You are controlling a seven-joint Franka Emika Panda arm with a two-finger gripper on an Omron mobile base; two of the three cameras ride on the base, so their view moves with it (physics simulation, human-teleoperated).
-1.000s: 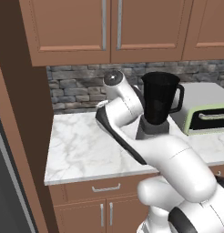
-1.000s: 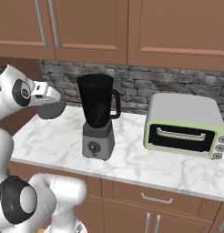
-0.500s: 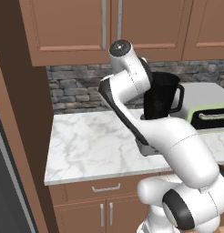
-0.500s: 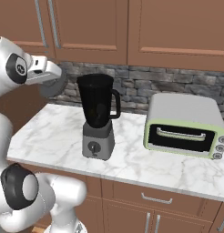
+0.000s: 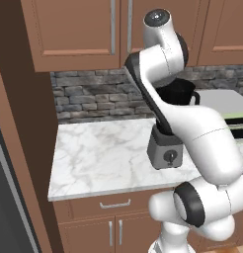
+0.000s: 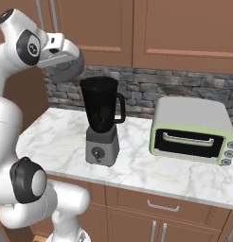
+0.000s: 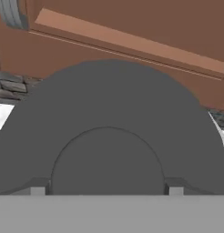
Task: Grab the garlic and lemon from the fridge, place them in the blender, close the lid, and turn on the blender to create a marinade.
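My gripper [image 6: 64, 59] is shut on the lid [image 6: 69, 72], a flat round dark grey disc held up in front of the upper cabinets, above and left of the blender [image 6: 102, 120]. In the hand view the lid [image 7: 109, 109] spans the picture, with a fingertip at each of its edges and my gripper [image 7: 107, 187] in front of it. The blender's black jar stands open-topped on its grey base with a round dial. In the left base view the blender [image 5: 166, 150] is partly hidden behind my arm. The garlic and lemon are out of view. A dark strip of the fridge [image 5: 2, 207] lies at far left.
A pale green toaster oven [image 6: 191, 130] stands right of the blender on the white marble counter [image 6: 47, 142]. Brown wooden upper cabinets [image 6: 175, 28] hang close above the lid, over a stone backsplash [image 5: 89, 96]. Drawers and doors sit under the counter.
The arm has lifted the lid from near counter height up in front of the upper cabinets and slightly toward the blender. The blender and toaster oven have stayed put.
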